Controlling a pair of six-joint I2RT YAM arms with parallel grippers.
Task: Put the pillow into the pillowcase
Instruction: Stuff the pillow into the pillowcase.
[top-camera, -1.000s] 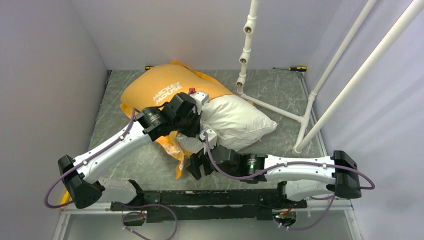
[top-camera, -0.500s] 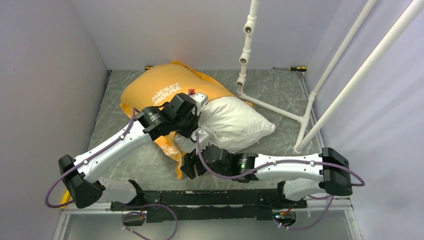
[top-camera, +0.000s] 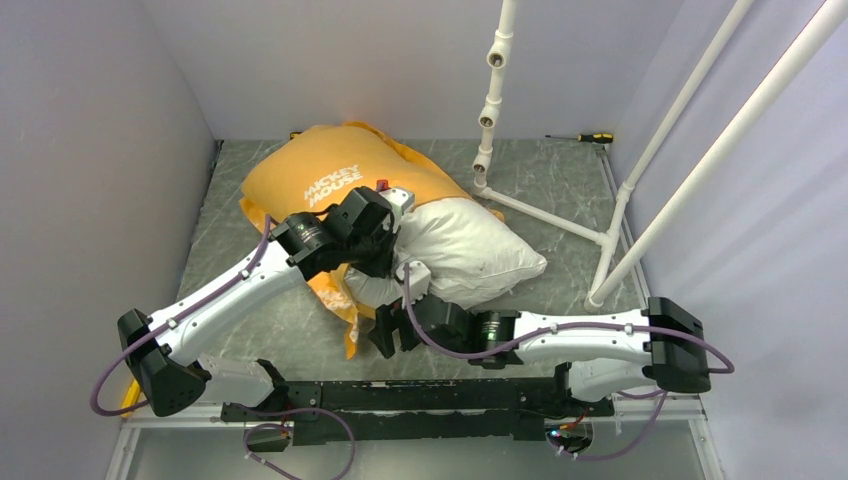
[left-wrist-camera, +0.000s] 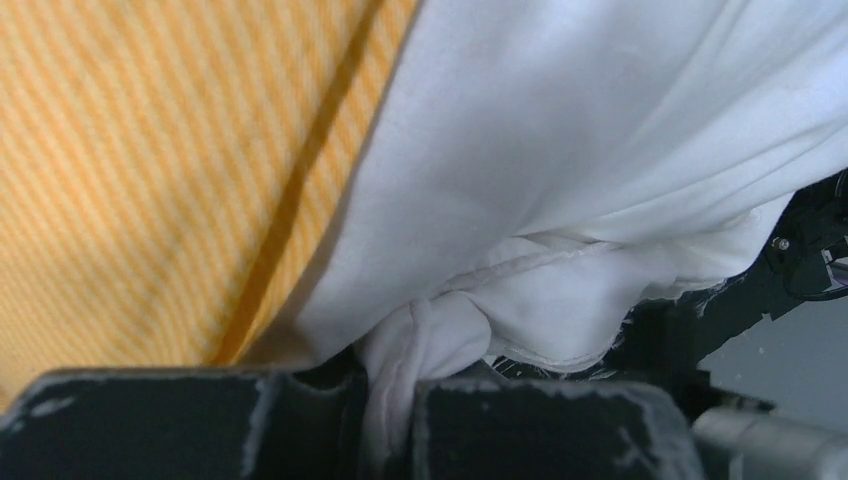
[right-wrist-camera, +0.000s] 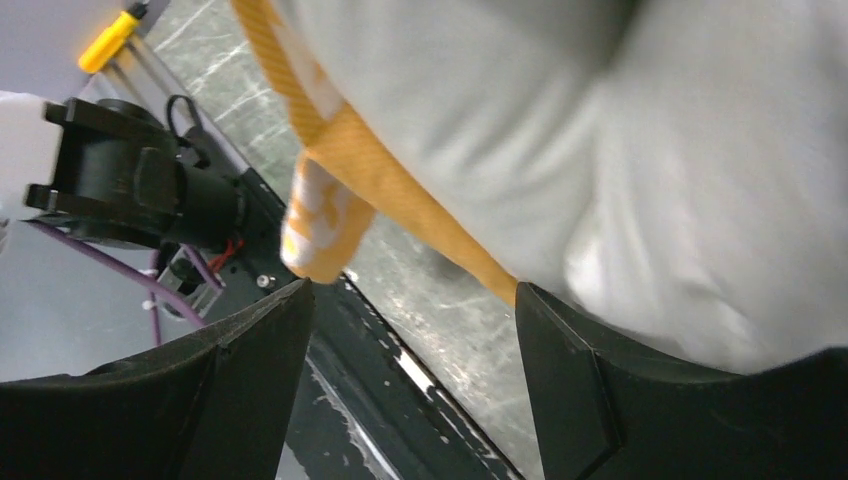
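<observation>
A white pillow (top-camera: 470, 250) lies across the middle of the marbled table (top-camera: 560, 190). Its left end is tucked inside an orange-yellow Mickey Mouse pillowcase (top-camera: 320, 175) that reaches toward the far left corner. The left gripper (left-wrist-camera: 390, 395) is pinched tight on a bunch of the pillow's white fabric. The right gripper (right-wrist-camera: 410, 350) is spread wide at the pillow's near side, holding nothing.

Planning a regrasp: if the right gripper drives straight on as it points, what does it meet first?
The right gripper would probably meet the pillowcase hem hanging ahead of it, with the pillow just behind; depth is unclear.
</observation>
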